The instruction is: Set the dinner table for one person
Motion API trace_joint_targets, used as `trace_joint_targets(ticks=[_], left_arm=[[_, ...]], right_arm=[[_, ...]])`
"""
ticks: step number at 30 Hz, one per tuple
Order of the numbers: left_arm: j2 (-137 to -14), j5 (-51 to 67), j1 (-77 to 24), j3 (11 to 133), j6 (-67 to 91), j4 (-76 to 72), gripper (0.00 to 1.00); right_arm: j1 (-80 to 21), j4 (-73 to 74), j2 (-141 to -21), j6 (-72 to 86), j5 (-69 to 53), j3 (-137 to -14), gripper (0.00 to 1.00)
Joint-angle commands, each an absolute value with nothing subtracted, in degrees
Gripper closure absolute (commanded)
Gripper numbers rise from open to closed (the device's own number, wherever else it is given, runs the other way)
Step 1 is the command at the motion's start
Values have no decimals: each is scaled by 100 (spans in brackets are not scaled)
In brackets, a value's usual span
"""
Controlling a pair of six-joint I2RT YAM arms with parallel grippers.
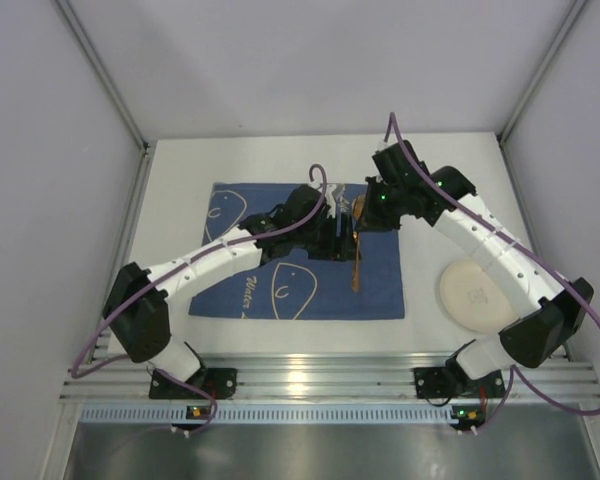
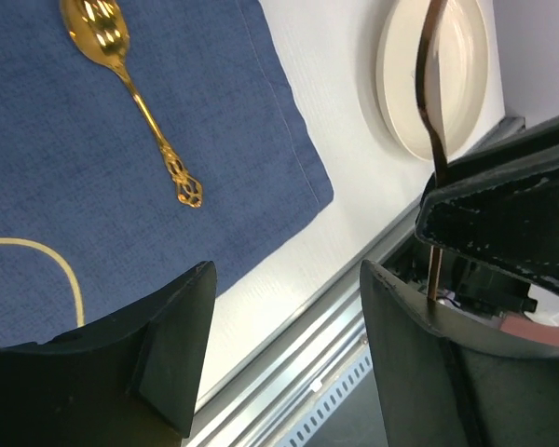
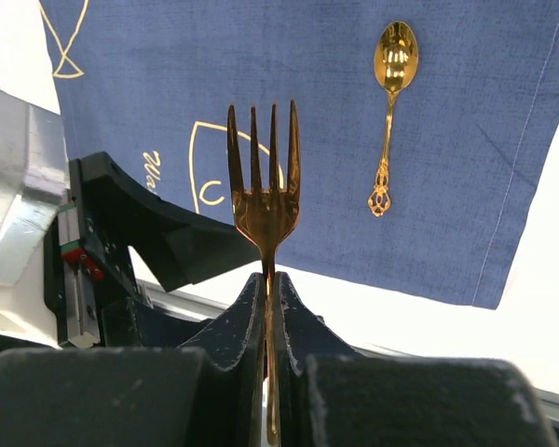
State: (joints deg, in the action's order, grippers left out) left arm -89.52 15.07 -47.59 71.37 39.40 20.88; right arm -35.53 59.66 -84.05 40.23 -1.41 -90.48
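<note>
My right gripper (image 3: 270, 279) is shut on the handle of a gold fork (image 3: 263, 186), tines up, held above the blue cloth (image 3: 466, 168). In the top view the right gripper (image 1: 365, 215) and my left gripper (image 1: 332, 228) meet over the cloth's far right part. The left gripper (image 2: 289, 279) is open and empty, just beside the fork, which shows edge-on in its view (image 2: 429, 84). A gold spoon (image 1: 357, 270) lies on the cloth near its right edge and also shows in the left wrist view (image 2: 135, 93) and the right wrist view (image 3: 389, 112). The white dinner table (image 1: 180, 180) carries all of this.
A cream plate (image 1: 477, 296) lies on the table right of the cloth, under the right forearm; it also shows in the left wrist view (image 2: 456, 84). The ribbed aluminium rail (image 1: 320, 380) runs along the near edge. Grey walls close in three sides.
</note>
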Motion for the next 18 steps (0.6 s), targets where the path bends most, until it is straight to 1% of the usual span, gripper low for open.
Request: trace_joint_targets(ticks=[1,3,11,13,18], left_arm=[[-8667,901,-4790,7619,3798,2246,32],[-8561,564,-4764,7760,3692,2644,32],[-8069,615,-4737,7700,3639,2909,33],[-7989,781,-4737,7629,3691,2787,34],[-8094,1686,-4772,7313,3981,2137,36]], right_arm=[[-3665,5880,-8350,3982,-97,-9150,100],[-3656,5906,-8280,3955,-27,-9019,100],[-3612,5827,-8279,3894,-26,-8842,100],[-3612,5810,-8297,3876,-26,-8842,100],[-3595,5775,-8358,3885,-52,-9000,100]])
